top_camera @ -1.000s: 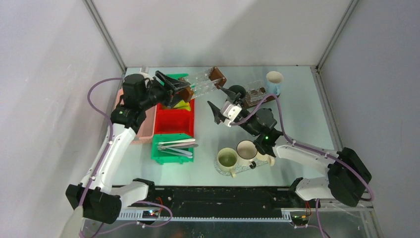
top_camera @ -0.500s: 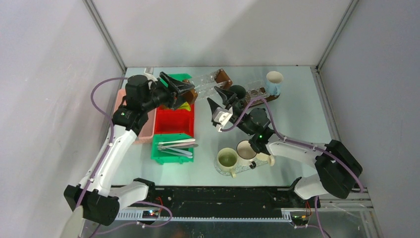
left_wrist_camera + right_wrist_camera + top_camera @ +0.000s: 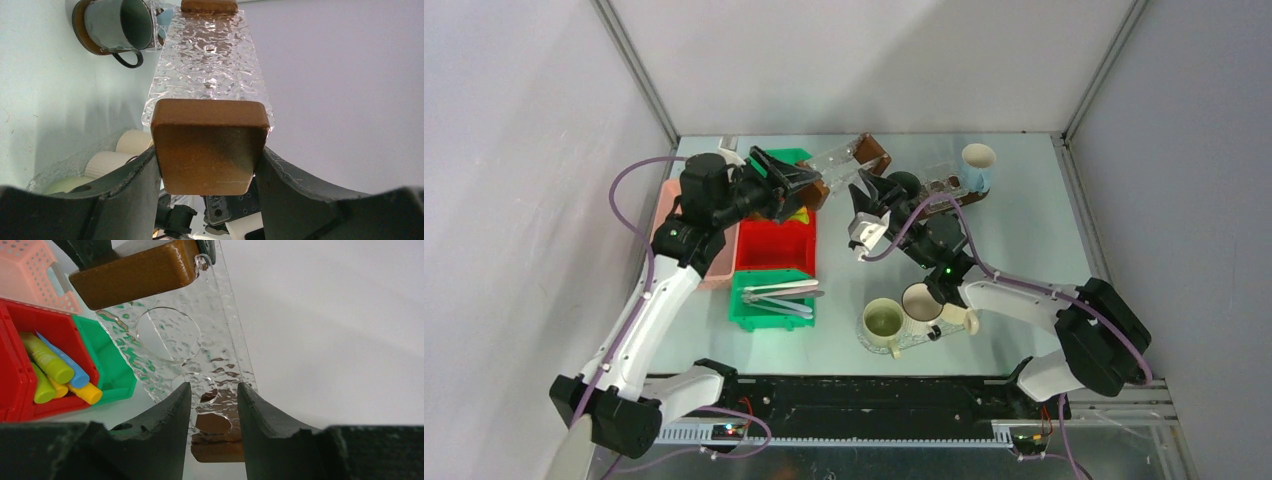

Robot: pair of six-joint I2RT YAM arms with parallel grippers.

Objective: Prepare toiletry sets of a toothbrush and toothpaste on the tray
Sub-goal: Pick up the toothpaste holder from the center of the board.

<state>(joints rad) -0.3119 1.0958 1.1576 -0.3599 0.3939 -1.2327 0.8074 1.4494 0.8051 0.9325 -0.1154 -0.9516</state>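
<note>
The left gripper is clamped on the brown end of a clear tray lifted off the table; below it a red bin holds toothpaste tubes; nearer that arm's base a green bin holds toothbrushes; the right gripper, fingers apart, points at the tray without gripping it; behind its wrist stand a dark mug and a light blue mug.
</note>
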